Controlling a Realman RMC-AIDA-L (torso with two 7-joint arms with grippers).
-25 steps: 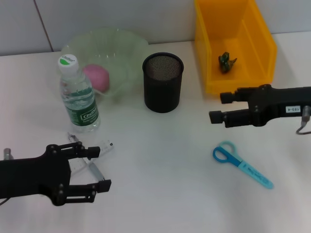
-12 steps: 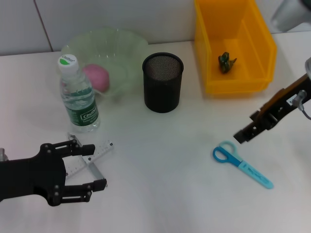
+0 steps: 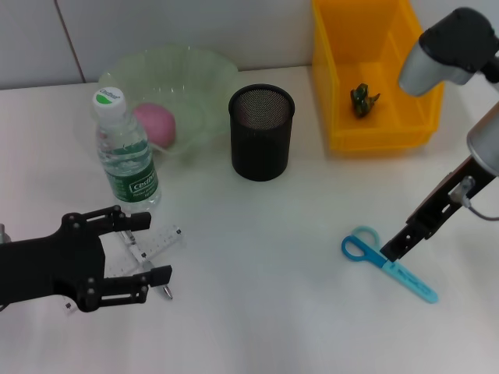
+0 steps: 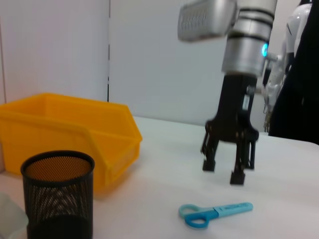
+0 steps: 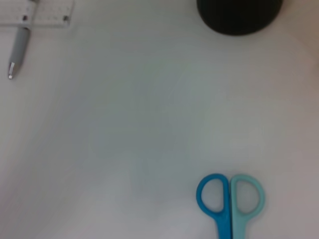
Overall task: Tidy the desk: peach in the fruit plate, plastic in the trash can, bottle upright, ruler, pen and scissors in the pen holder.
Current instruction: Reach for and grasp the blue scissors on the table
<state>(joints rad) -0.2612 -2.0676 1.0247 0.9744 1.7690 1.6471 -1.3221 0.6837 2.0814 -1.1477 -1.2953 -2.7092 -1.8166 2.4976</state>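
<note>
The blue scissors (image 3: 387, 265) lie flat at the right, also seen in the left wrist view (image 4: 214, 215) and the right wrist view (image 5: 229, 199). My right gripper (image 3: 390, 251) points down just above their handles, open (image 4: 223, 172). The clear ruler (image 3: 156, 241) and grey pen (image 3: 164, 290) lie crossed at the left, below my open left gripper (image 3: 144, 249). The bottle (image 3: 125, 156) stands upright. The pink peach (image 3: 154, 125) rests in the green fruit plate (image 3: 203, 74). Green plastic (image 3: 362, 99) lies in the yellow trash can (image 3: 425, 74). The black mesh pen holder (image 3: 261, 132) stands in the middle.
The white wall runs close behind the plate and the trash can. The bottle stands right beside the left gripper's far finger. Bare white tabletop (image 3: 265, 265) stretches between the two grippers and toward the front edge.
My right arm has swung from level beside the trash can to pointing down over the scissors. The left gripper has shifted slightly over the ruler and pen.
</note>
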